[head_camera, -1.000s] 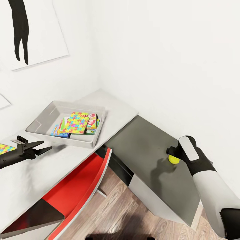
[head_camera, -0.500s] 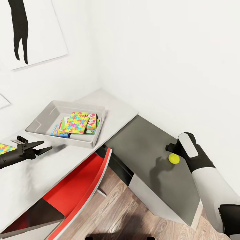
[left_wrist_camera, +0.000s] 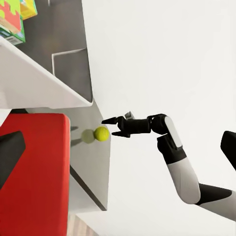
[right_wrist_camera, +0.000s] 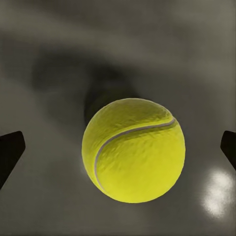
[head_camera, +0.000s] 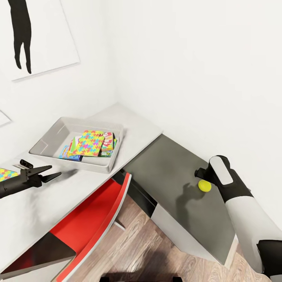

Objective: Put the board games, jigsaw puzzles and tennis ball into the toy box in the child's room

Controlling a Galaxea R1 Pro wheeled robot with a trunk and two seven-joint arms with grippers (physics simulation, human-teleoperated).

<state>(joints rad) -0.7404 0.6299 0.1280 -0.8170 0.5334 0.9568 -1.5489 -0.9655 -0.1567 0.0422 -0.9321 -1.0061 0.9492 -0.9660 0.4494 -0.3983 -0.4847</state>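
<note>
White walls are standing behind our table (head_camera: 164, 172). We are holding our right gripper (left_wrist_camera: 112, 127) wide open over the tennis ball (head_camera: 204, 185), lower right. Our left gripper (head_camera: 50, 172) is open beside the toy box (head_camera: 51, 138). No words are readable.

board games (head_camera: 74, 150): mostly covered by the jigsaw puzzle (head_camera: 89, 143) in the toy box (head_camera: 51, 135), prints unreadable | second jigsaw puzzle (head_camera: 6, 174): cut by frame edge | right gripper (head_camera: 200, 173): fingers hidden behind the wrist in head view
</note>
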